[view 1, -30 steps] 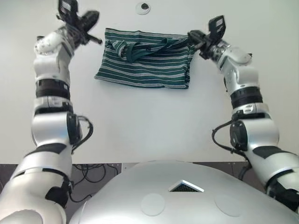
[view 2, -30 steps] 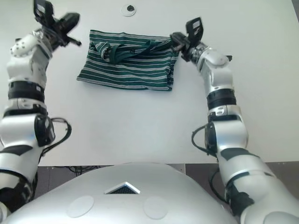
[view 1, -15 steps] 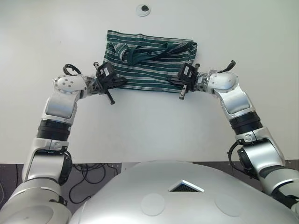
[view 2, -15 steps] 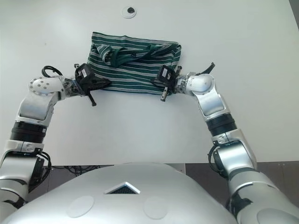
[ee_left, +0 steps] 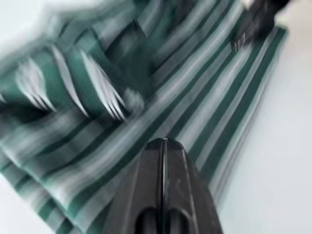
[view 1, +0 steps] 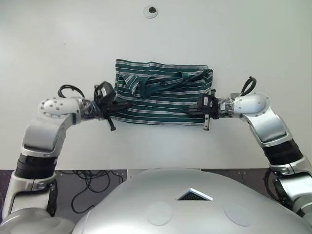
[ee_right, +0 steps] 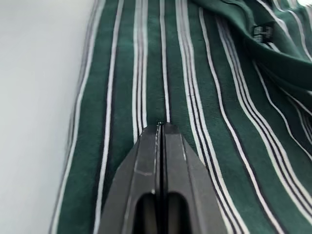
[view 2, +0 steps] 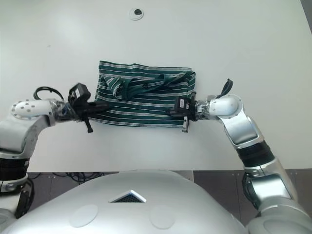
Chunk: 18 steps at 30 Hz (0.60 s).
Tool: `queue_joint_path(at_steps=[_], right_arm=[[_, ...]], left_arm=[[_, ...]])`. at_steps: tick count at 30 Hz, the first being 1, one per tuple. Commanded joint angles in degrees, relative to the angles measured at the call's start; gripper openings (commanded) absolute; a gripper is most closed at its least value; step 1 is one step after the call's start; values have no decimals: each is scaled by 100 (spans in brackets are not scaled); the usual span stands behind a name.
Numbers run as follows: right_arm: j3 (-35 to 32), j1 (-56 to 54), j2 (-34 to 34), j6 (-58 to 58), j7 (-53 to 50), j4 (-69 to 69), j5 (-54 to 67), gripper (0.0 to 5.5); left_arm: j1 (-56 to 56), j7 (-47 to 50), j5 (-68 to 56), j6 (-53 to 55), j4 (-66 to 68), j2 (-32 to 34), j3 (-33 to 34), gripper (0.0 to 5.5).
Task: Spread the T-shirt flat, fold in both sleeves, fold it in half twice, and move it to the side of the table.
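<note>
2 T-shirt (view 1: pixel 161 100) corners under L gripper (view 1: pixel 123 105), R gripper (view 1: pixel 189 111)

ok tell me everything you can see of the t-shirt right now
The T-shirt is dark green cloth with thin white stripes, folded into a rough rectangle and lying on the white table. Its far part is rumpled, with a darker band of fabric bunched across it. The near part lies smoother. The left gripper is shut on its near left corner, and the right gripper is shut on its near right corner.
</note>
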Motion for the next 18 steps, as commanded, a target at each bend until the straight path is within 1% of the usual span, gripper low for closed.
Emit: queue_joint_path(at_steps=[1,6,8,11,13,15,18], right_arm=[[83,-519,527,270,-146,37,138,2],[558,-714,1238,378,-327,423,111,2],[791,-699,1368,433,-299,571,54,2],[1051,-672,1333,549,-215,710,-46,2],[1136,-671,1249,733,-94,721,14,2],[1223,-688,1160,908,47,743,59,2],[1267,-706,1117,1073,126,759,100,2]], left_arm=[[-387,105,134,31,313,-119,-259,0],[-662,63,409,-128,729,-332,-869,0],[-741,38,453,-132,795,-482,-1110,0],[-893,176,683,-269,1103,-710,-1387,0],[-1182,487,933,-466,1582,-952,-1406,0],[-1607,834,1192,-656,2244,-1188,-1368,0],[-2359,1341,1679,-1254,3447,-1490,-1355,0]])
